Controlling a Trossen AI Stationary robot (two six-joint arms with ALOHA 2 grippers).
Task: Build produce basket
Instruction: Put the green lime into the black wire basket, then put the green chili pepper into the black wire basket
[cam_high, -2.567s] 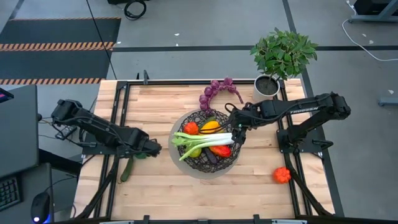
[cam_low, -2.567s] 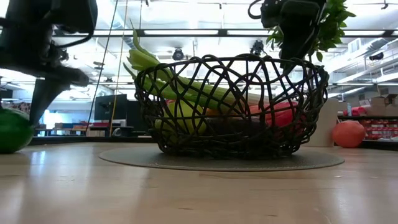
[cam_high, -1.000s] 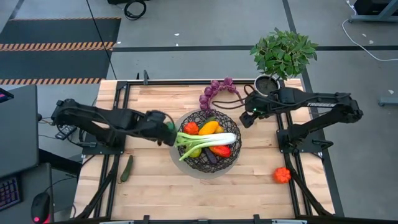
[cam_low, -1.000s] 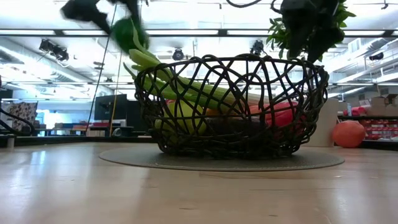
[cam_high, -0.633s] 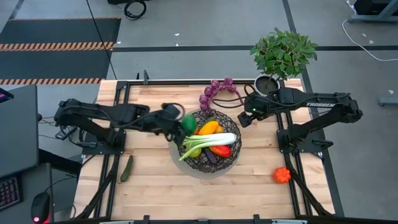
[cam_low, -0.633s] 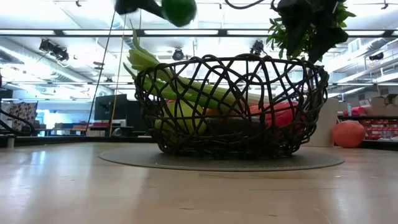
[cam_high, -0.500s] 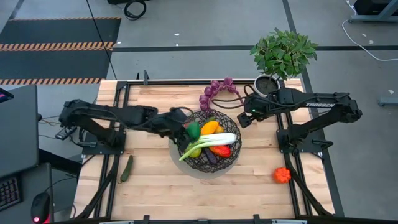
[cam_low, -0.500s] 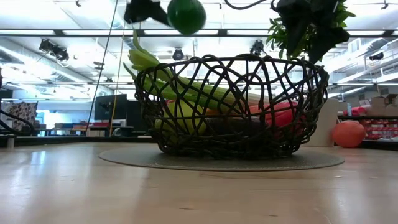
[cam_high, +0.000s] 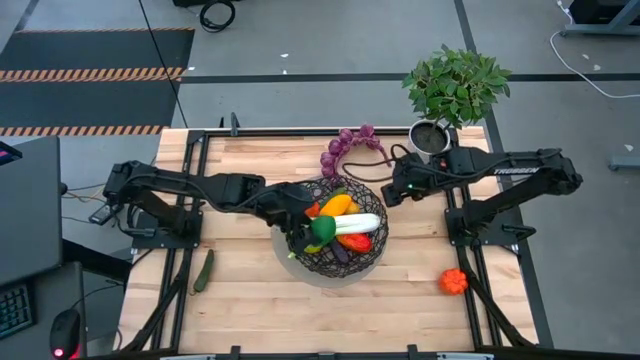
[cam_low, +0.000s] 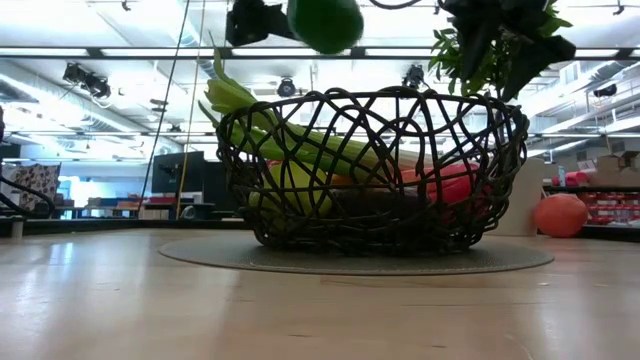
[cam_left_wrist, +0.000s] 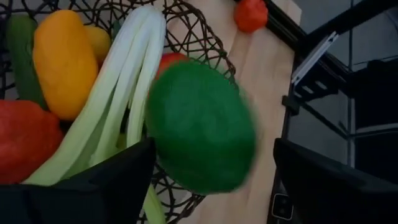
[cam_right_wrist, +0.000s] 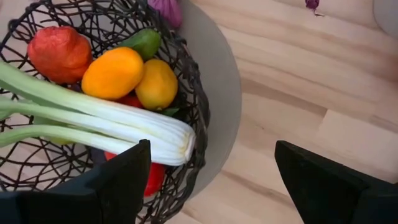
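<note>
Left end effector (cam_high: 305, 225) sits over the basket (cam_high: 372, 260), arm stretched flat across the surface from the left mount. Fingers (cam_left_wrist: 87, 186) wide apart; green pepper (cam_high: 322, 228) between them w/ a gap only on the right in the left wrist view, blurred, so can't tell if it's touched at all. In the low view the pepper hangs above the basket rim, not down among the rest.

Right end effector (cam_high: 395, 190) just beside the basket's far-right edge, arm folded back to its mount on the right; fingers (cam_right_wrist: 112, 186) spread wide, nothing between them.

Basket sits mid-surface on its pale round base. Inside: leek (cam_high: 355, 224) lying across, orange pepper (cam_high: 338, 205), red pepper (cam_high: 312, 210), lemon (cam_right_wrist: 156, 84), something dark near the bottom. String of purple onions on the wood just beyond the basket. Cucumber (cam_high: 204, 270) front-left, well apart. Small orange-red piece (cam_high: 453, 281) front-right, by the frame rail.

Surface (cam_high: 240, 300) = pale wood planks w/ black rails. Potted plant (cam_high: 455, 90) at far-right corner. Grey floor beyond, hazard-striped mat (cam_high: 95, 72) far left. Low view: ceiling strip lights, shelving.
</note>
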